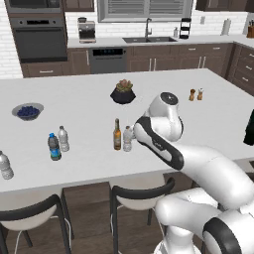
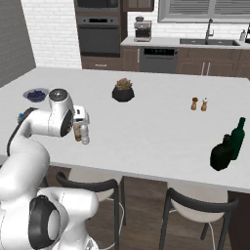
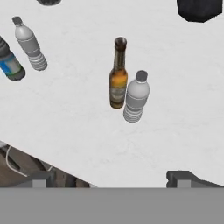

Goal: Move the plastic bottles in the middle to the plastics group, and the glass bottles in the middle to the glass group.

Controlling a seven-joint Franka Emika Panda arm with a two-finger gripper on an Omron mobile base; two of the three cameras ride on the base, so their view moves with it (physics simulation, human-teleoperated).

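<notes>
Gripper (image 3: 111,180): jaws spread wide and holding nothing — it hangs above the near edge of the white island counter (image 1: 74,111), looking down on the middle pair of bottles.
Amber glass bottle (image 3: 118,74): upright near the front edge, mid-counter, long thin neck, pale label.
Clear ribbed bottle (image 3: 135,97): upright just to the right of the amber one — touching it or nearly so.
Blue-label bottle (image 1: 54,147): upright further left, dark with a blue cap.
Second clear bottle (image 1: 63,138): just beside the blue-label one, slightly farther back.
Lone clear bottle (image 1: 5,165): at the far left, near the front edge.
Blue bowl (image 1: 28,111): farther back, left.
Dark plant pot (image 1: 123,93): far middle.
Shakers (image 1: 196,94): far right, a pair.
</notes>
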